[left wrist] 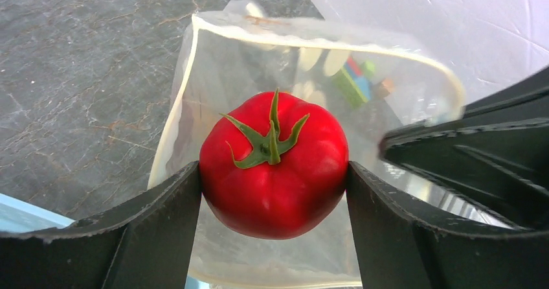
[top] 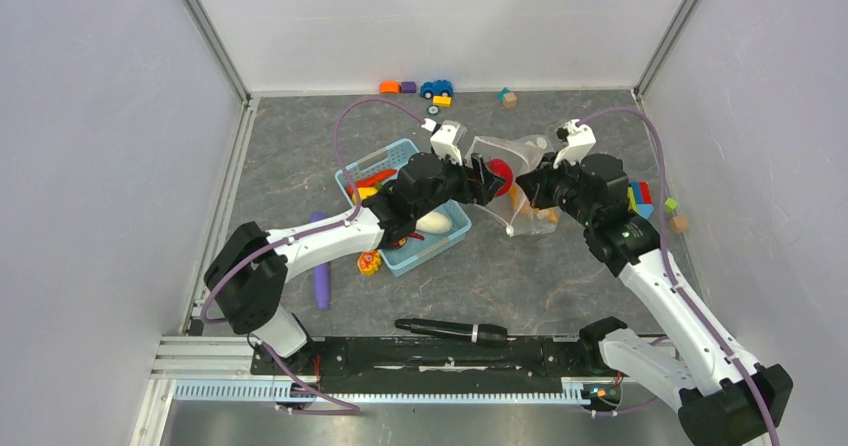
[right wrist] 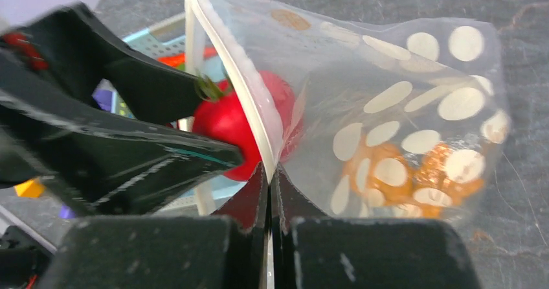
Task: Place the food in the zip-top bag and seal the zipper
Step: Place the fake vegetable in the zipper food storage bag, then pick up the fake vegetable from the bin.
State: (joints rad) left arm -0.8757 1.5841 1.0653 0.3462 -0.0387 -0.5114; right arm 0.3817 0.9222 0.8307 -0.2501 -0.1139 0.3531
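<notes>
Grey table (top: 300, 156); left fingers (left wrist: 155, 231) clamp glossy red tomato (left wrist: 275, 166), right fingers (right wrist: 249, 205) pinch dotted bag (right wrist: 401, 107).

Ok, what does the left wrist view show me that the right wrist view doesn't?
Left wrist only: the left gripper touching both sides of the red fruit, its green stem cap facing the camera, with the zip-top bag open straight behind it. Right wrist only: the right gripper pinched shut on the bag's mouth edge, orange food already inside, and the blue basket behind. Both: the red fruit at the dotted bag's mouth.
</notes>
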